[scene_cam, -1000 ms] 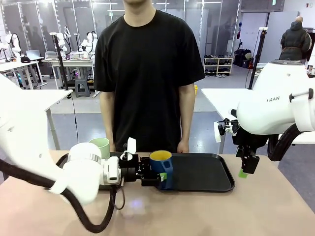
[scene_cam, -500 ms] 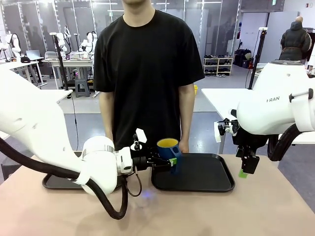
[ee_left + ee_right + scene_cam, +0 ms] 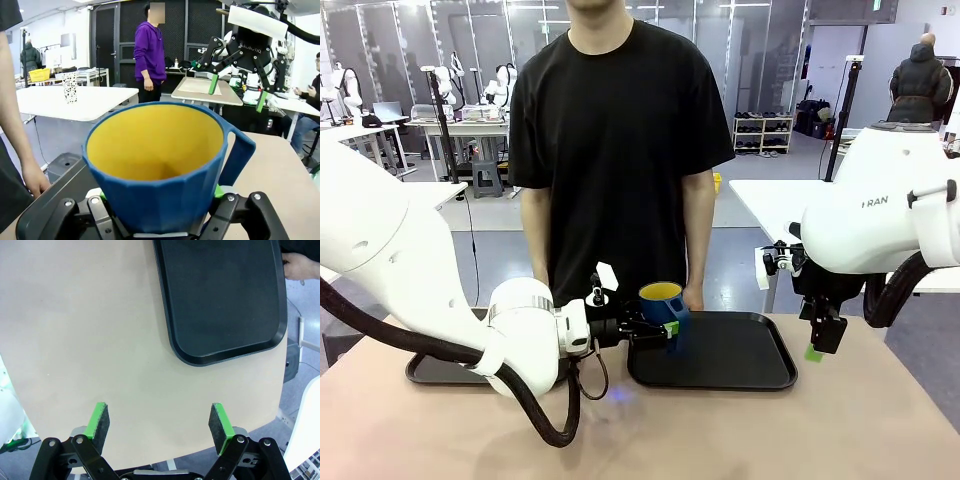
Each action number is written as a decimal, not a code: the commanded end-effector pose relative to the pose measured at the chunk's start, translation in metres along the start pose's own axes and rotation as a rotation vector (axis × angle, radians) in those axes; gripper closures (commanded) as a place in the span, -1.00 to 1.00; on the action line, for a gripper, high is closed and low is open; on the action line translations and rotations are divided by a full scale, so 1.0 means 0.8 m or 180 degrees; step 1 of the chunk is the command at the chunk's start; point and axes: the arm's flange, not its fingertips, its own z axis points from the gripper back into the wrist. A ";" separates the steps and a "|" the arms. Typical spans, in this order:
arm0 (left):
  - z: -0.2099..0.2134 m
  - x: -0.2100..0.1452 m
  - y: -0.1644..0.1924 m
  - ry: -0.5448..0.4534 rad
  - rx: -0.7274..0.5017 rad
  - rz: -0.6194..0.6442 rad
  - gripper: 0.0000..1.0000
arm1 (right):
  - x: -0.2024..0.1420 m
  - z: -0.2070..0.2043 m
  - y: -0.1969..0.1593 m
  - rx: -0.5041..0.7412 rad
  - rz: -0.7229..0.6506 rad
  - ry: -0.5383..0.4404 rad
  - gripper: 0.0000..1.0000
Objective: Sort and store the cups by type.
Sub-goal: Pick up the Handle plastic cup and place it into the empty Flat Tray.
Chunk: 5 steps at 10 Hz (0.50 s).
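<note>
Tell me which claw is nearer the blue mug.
Left. The left claw is clamped on the blue mug, holding it above the right-hand tray. The right claw hangs open past that tray's far right edge.

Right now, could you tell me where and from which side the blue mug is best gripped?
By the wall opposite the handle, side-on, as the left gripper holds it now. The mug is upright with sloping, faceted sides, and its handle sticks out on the far side, clear of the fingers.

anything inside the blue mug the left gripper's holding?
Nothing visible: the blue mug shows bare yellow walls inside. Its deepest bottom is hidden behind the near rim. The left gripper is shut on it.
</note>
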 end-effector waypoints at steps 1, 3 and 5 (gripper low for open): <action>-0.014 -0.007 -0.003 -0.0006 -0.0044 -0.0064 -0.45 | 0.000 0.000 0.000 -0.0029 -0.0033 -0.0004 -1.00; -0.030 -0.016 0.000 0.0008 0.0041 -0.0029 -0.45 | 0.000 0.000 0.000 -0.0029 -0.0033 -0.0004 -1.00; -0.043 -0.025 0.005 0.0042 0.0197 -0.0109 -0.45 | 0.000 0.000 0.000 -0.0029 -0.0033 -0.0004 -1.00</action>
